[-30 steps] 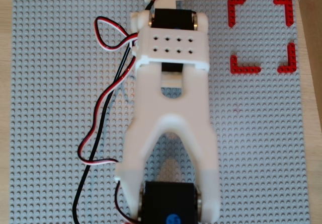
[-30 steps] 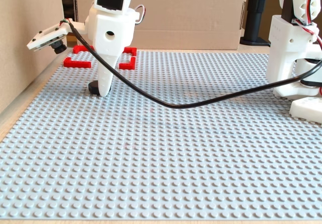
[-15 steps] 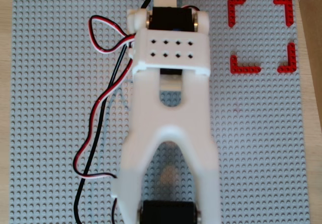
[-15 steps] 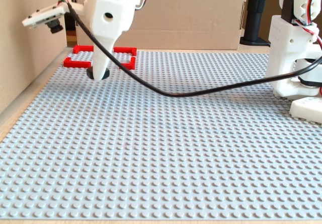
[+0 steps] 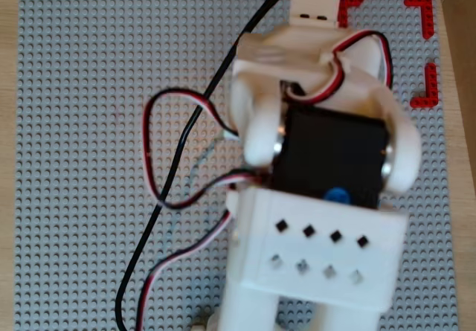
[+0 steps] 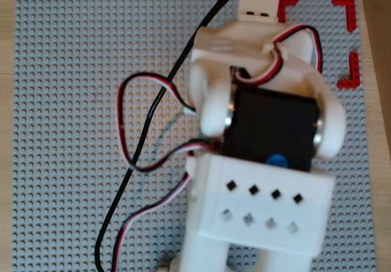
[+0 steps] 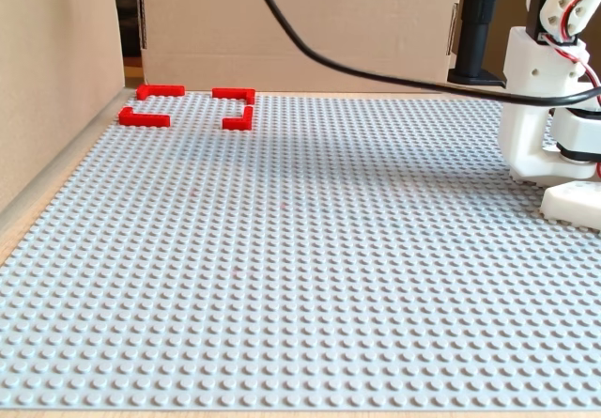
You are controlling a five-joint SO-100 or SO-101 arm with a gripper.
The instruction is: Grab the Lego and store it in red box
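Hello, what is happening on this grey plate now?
A white robot arm is raised high above the grey baseplate. In the fixed view only a small part of it shows at the top edge, so its gripper cannot be judged. The red box at the far corner is empty. No black Lego is visible in any view.

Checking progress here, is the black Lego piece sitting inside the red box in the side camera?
No, in the fixed view the red box encloses only bare baseplate.
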